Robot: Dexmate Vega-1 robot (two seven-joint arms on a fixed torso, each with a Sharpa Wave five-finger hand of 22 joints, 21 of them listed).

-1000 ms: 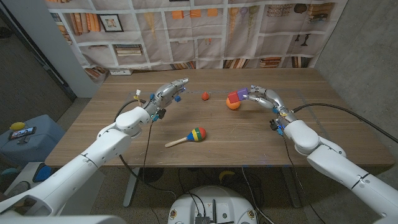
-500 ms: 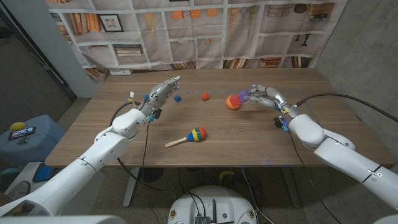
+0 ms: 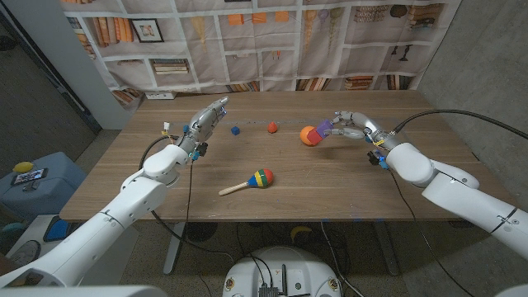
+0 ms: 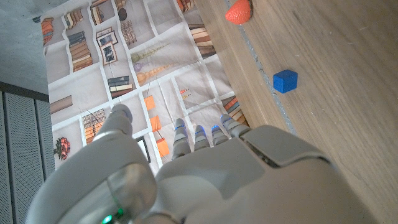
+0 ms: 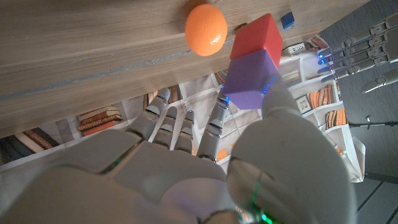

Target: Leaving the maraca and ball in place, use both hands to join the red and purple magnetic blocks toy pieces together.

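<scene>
The purple block (image 5: 249, 79) and the red block (image 5: 257, 36) are stuck together end to end, and my right hand (image 3: 353, 125) pinches the purple one (image 3: 324, 127) between thumb and fingers. The pair hangs well above the table beside the orange ball (image 3: 308, 137) (image 5: 206, 29). Whether the red block touches the ball is unclear. My left hand (image 3: 206, 116) (image 4: 186, 180) hovers at the far left of the table, fingers straight and apart, holding nothing. The maraca (image 3: 252, 181) lies near the table's front middle.
A small blue cube (image 3: 235, 129) (image 4: 285, 81) lies on the table to the right of my left hand. A small red strawberry-shaped piece (image 3: 272, 127) (image 4: 238, 10) sits between the cube and the ball. A bookshelf-print backdrop hangs behind the table's far edge.
My left hand has drawn back to the left, leaving the blue cube on the table. My right hand has shifted slightly right with the joined blocks, away from the ball's top.
</scene>
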